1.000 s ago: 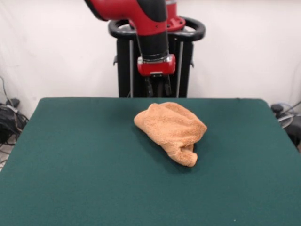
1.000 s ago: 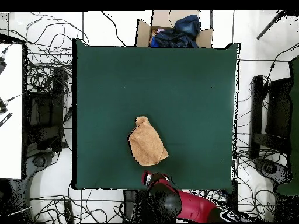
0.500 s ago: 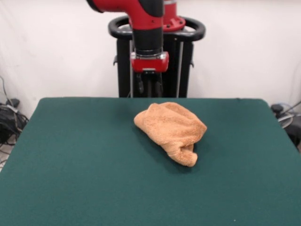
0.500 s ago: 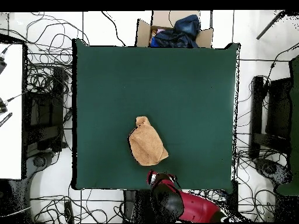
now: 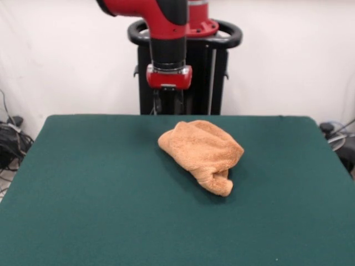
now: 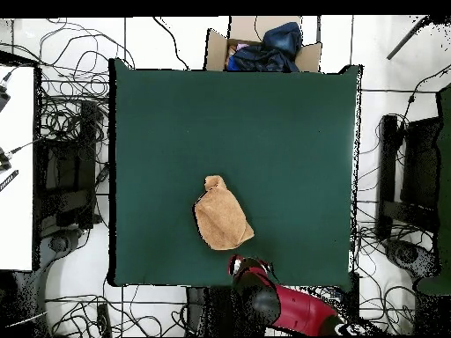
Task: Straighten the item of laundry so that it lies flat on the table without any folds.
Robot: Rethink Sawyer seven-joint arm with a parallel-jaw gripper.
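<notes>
The item of laundry [image 5: 202, 148] is an orange-tan towel lying crumpled in a folded heap on the green table [image 5: 100, 194], a little beyond the middle and toward the far edge. A rolled end points at the camera in the front view. In the overhead view the item of laundry [image 6: 222, 217] sits close to the table's [image 6: 264, 132] bottom edge. My gripper [image 5: 168, 102] hangs above the far table edge, behind and slightly left of the heap, holding nothing. It shows dark against the black pedestal. From overhead the gripper [image 6: 249, 267] sits just below the towel, apart from it.
A cardboard box [image 6: 264, 48] with dark blue cloth in it stands past the table's top edge in the overhead view. Cables cover the floor on both sides. The black pedestal [image 5: 216, 72] rises behind the far edge.
The arm has swung left in the front view. The towel has not moved.
</notes>
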